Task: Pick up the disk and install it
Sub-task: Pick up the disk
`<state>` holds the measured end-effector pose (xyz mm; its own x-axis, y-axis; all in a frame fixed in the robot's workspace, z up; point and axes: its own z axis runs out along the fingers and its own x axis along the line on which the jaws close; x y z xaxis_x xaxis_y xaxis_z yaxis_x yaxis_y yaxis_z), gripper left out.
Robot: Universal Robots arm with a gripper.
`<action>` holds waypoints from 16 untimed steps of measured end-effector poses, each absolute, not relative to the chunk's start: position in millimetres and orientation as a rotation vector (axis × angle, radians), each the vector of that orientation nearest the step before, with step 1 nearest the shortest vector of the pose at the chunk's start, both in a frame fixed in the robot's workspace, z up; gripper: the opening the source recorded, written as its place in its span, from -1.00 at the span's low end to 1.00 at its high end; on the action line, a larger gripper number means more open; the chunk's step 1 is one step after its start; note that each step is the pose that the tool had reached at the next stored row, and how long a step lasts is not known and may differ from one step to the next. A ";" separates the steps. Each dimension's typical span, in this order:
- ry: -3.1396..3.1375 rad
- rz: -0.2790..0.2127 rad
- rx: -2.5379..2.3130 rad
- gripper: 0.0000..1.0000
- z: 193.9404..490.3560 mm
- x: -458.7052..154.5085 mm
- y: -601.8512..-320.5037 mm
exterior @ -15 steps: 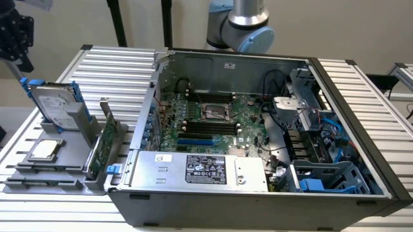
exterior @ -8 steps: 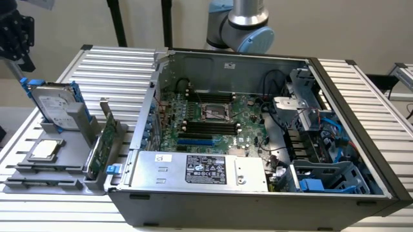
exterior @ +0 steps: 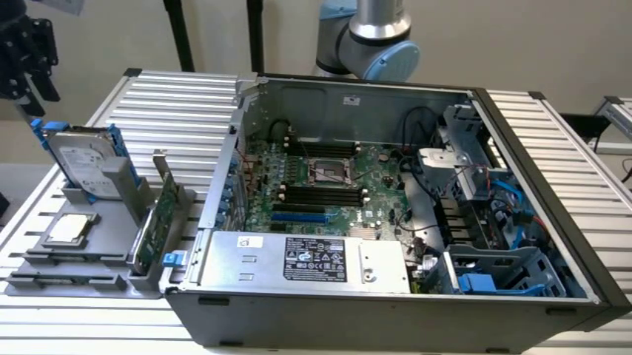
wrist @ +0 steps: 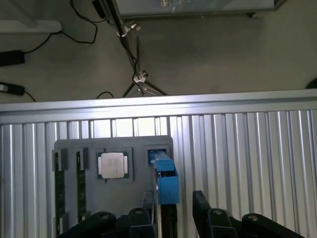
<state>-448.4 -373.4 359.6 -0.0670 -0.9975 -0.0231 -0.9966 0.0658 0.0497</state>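
The disk [exterior: 86, 161] stands on edge in a grey fixture [exterior: 99, 255] on the ribbed table at the exterior view's left, its white label facing out and its blue carrier frame around the edges. My gripper [exterior: 25, 63] hangs above and just to the left of it, not touching. From the wrist camera I look down on the disk's thin top edge and blue frame [wrist: 166, 182]. My open gripper [wrist: 173, 206] has one dark finger [wrist: 148, 202] on each side of that line, with a clear gap.
The fixture [wrist: 89, 203] also holds a small silver-topped chip [exterior: 71, 228] [wrist: 113, 164] and an upright green circuit card [exterior: 158, 222]. The open computer case [exterior: 415, 222] fills the table's middle, with a blue-grey drive cage [exterior: 493, 275] at its near right corner. The table edge [wrist: 158, 105] lies beyond the fixture.
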 end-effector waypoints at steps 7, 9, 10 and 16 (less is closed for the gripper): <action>-2.279 -0.081 2.136 0.19 348.2 -448.4 -373.4; -2.279 -0.081 2.136 0.19 344.5 -448.4 -373.4; -2.279 -0.081 2.136 0.19 342.8 -448.4 -373.5; -2.278 -0.081 2.136 0.19 331.9 -448.4 -374.2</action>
